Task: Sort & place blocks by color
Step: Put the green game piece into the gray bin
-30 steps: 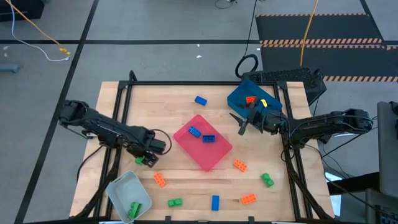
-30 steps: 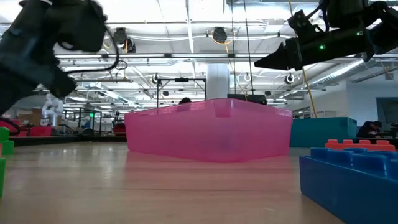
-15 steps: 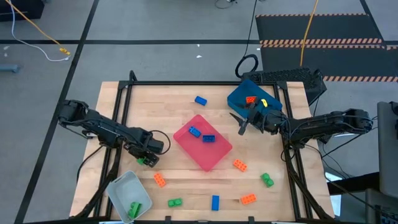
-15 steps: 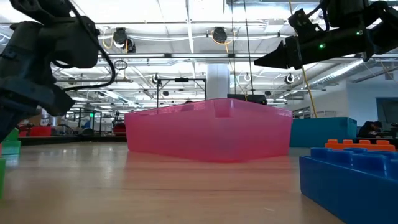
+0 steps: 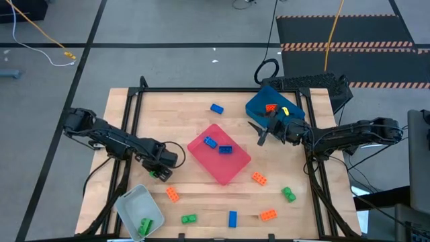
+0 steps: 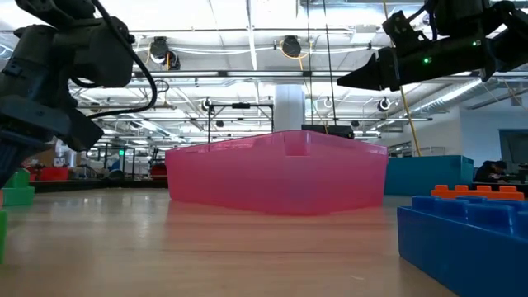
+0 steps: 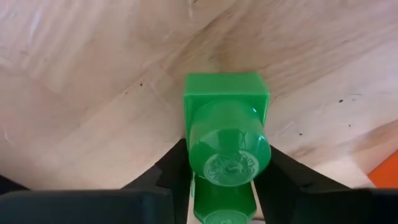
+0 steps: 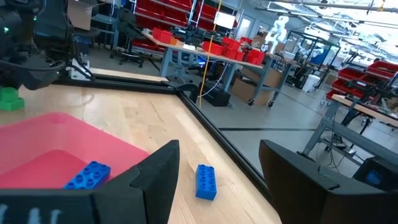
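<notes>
Left gripper (image 5: 159, 173) clamps one green block (image 7: 227, 134); right gripper (image 5: 261, 136) spread open, empty. Pink tray (image 5: 235, 169): two blue blocks (image 5: 210, 142).

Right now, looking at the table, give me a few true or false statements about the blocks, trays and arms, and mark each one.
1. The left tool is shut on a green block. True.
2. The pink tray holds two orange blocks. False: it holds two blue blocks.
3. The right tool is open and holds nothing. True.
4. The pale grey tray holds no block. False: one green block lies in it.
5. An orange block lies in the dark blue tray. True.
</notes>
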`<state>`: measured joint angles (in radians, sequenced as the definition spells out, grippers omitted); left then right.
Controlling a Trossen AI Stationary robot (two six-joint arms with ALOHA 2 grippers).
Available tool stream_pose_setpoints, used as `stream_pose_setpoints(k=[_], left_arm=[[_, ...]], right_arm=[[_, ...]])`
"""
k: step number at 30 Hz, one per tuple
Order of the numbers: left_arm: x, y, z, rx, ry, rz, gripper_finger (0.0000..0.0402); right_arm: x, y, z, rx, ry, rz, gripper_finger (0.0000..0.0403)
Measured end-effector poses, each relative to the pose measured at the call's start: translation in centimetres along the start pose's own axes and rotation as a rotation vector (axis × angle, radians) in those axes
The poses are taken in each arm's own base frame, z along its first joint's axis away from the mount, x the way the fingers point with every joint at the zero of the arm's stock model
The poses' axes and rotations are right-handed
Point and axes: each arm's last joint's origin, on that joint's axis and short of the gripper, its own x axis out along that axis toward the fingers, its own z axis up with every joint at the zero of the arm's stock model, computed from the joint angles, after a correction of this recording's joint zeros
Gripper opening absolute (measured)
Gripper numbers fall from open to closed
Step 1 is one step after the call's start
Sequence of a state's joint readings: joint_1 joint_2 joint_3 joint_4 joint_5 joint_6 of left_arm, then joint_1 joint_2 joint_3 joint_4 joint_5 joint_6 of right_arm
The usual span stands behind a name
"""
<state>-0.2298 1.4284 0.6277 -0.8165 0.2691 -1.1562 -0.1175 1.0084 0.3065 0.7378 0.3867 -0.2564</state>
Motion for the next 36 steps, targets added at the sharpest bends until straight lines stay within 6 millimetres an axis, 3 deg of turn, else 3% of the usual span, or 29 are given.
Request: stream_pose_setpoints(k=[6,13,17,23,26,29,36], left_arm=[[-1.0,-0.4,0.4,0.028,0.000,-0.046,0.0133],[-5.2,-2.4,1.5,0.118,-0.151,-0.120,0.0133],[-8.2,-3.3,0.5,0.181,-0.156,-0.095,0.0133],[-13.2,-5.1,-3.1,0.270,-0.167,-0.067,0.0133],[-14.4,-6.1,-5.2,0.338,-0.190,-0.090,0.0133],[-14.3,-6.9,-7.4,0.410,-0.194,-0.112,0.0133],[-12.2,-6.8,-11.7,0.435,-0.101,-0.061,0.0133]], right_arm=[[0.0,0.0,0.1,-0.011,-0.014,-0.004,0.0215],[0.0,-0.1,0.2,-0.011,-0.014,-0.005,0.0215],[0.0,0.0,0.1,-0.012,-0.012,-0.005,0.0215],[0.0,0.0,0.1,-0.012,-0.008,-0.004,0.0215],[0.0,0.0,0.0,-0.015,0.003,-0.001,0.0215],[0.0,0.0,-0.1,-0.013,0.014,0.002,0.0215],[0.0,0.0,-0.1,0.002,0.011,0.001,0.0215]])
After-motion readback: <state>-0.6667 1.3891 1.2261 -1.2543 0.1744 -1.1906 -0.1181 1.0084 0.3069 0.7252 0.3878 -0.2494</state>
